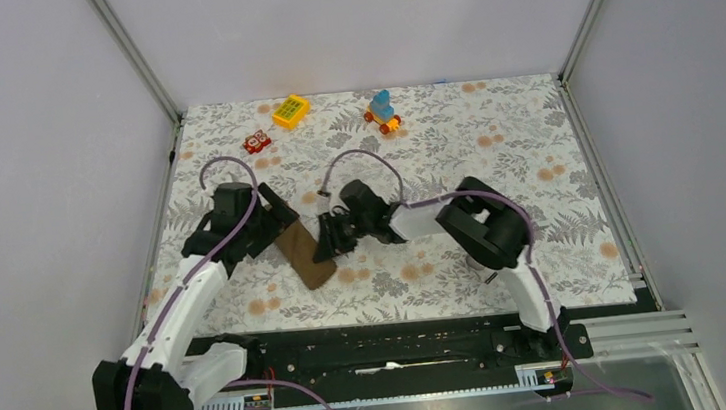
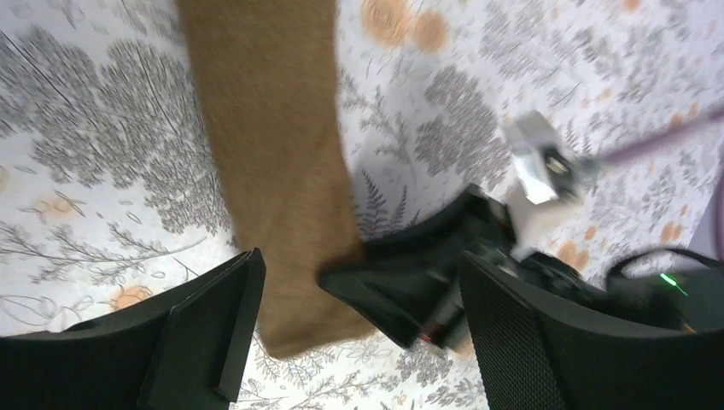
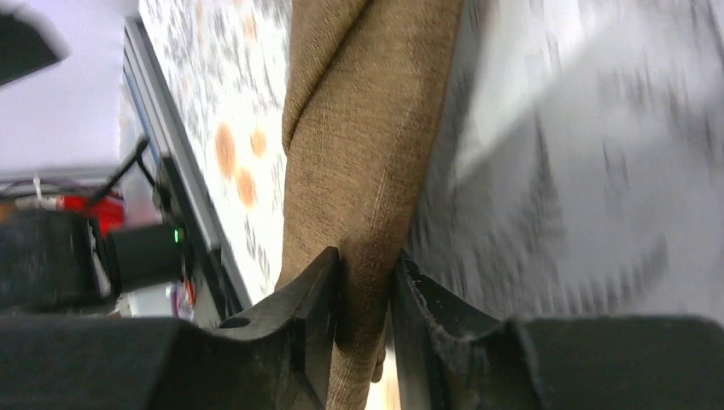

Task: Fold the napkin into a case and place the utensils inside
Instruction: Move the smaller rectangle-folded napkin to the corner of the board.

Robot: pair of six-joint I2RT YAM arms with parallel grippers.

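Across the whole table top: grey floral tablecloth (image 1: 495, 152), lying flat. Left of centre, between the two arms: brown napkin (image 1: 306, 259), folded into a narrow strip and laid diagonally, one end toward the near edge. Same napkin (image 2: 273, 171) in the left wrist view, as a long band running down between the spread fingers. Same napkin (image 3: 376, 128) in the right wrist view, with a doubled fold along its length. At the strip's far-left end: left gripper (image 1: 275, 218), released, fingers (image 2: 213, 333) wide apart on either side of the cloth, contact with it not discernible. At the strip's right edge: right gripper (image 1: 330, 240), clenched on the napkin, cloth pinched tight between both pads (image 3: 320, 290). Along the far edge, well apart from both arms: yellow block (image 1: 291, 110), blue-and-orange wheeled toy (image 1: 382, 111), small red toy (image 1: 256, 142).
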